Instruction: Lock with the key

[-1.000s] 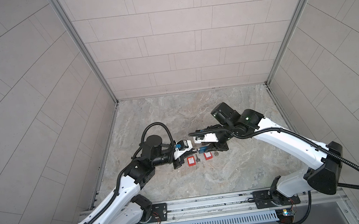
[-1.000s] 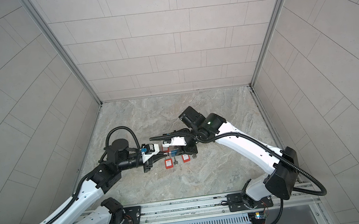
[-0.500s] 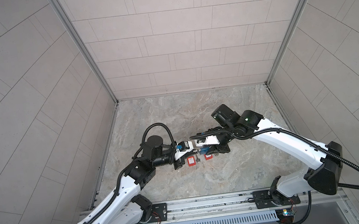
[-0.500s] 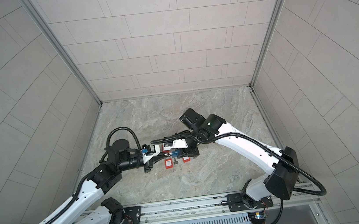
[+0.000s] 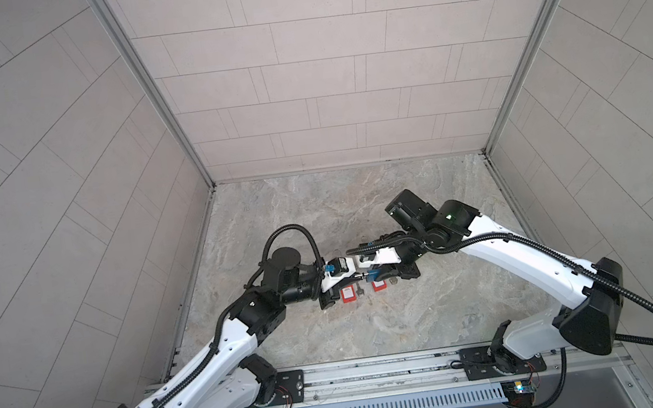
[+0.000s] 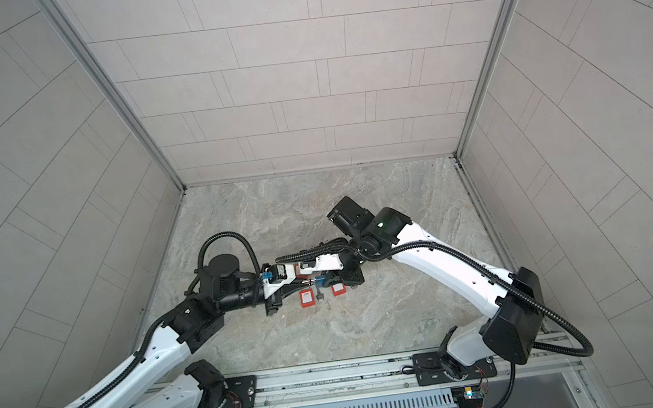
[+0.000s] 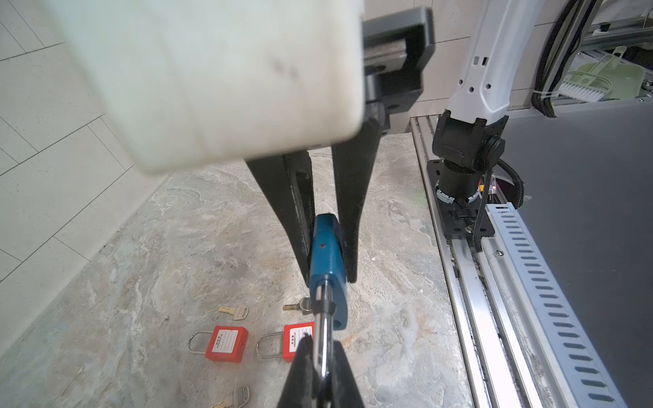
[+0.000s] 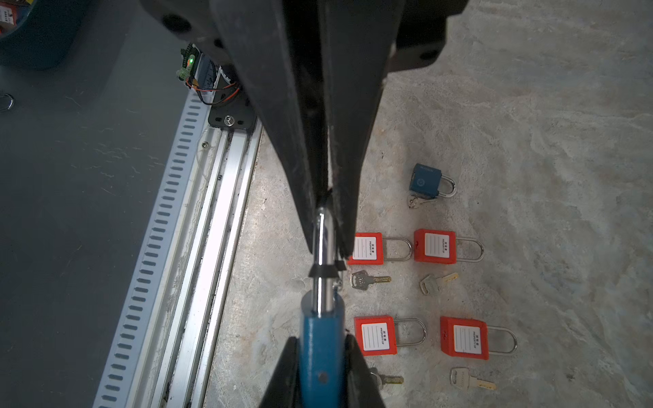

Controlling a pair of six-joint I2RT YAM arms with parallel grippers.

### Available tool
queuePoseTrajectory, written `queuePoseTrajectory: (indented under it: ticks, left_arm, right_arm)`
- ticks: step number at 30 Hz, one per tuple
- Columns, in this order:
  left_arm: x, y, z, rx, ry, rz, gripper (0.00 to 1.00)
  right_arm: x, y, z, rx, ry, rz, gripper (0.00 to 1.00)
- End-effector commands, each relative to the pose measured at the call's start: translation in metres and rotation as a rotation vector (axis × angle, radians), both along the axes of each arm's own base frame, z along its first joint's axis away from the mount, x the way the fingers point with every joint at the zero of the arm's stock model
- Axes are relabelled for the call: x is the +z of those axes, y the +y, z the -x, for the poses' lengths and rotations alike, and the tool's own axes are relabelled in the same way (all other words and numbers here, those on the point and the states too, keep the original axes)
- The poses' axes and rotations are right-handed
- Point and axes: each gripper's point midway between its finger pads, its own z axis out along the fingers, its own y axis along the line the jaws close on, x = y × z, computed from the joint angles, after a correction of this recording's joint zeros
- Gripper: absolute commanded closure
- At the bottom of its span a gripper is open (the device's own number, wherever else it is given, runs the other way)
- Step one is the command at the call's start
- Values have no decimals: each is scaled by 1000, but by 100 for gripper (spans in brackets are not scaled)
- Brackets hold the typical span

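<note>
Centrally, arms (image 5: 224,346) reaching tip to tip, left gripper (image 7: 319,367) clenched on shackle (image 8: 323,243), right gripper (image 8: 321,371) grasping blue padlock (image 8: 319,339)

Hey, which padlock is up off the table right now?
The blue metal padlock clamped in both arms' fingers; the second blue padlock and the four red plastic ones lie flat on the marble table.

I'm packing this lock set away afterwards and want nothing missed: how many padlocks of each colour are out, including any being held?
Red box-shaped padlocks with white labels: 4
Blue padlocks with steel shackles: 2, one lying on the stone-patterned tabletop, one held by the left gripper and right gripper
Total: 6 padlocks
</note>
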Motion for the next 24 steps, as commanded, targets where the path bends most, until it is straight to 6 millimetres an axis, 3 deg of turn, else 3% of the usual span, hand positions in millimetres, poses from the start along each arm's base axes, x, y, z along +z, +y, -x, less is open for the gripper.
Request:
queuePoseTrajectory:
  ticks: [1, 8, 15, 24]
  left_arm:
    - [26, -9, 0, -22, -64, 75, 100]
    - [21, -18, -3, -27, -16, 101, 100]
    - [20, -24, -4, -36, 16, 121, 100]
    - [19, -32, -7, -39, 57, 162, 100]
  right_arm:
    - [15, 4, 6, 46, -30, -59, 92]
    - [30, 18, 3, 45, -62, -158, 94]
    - [22, 18, -9, 17, -144, -126, 98]
    - [30, 22, 0, 51, -122, -174, 98]
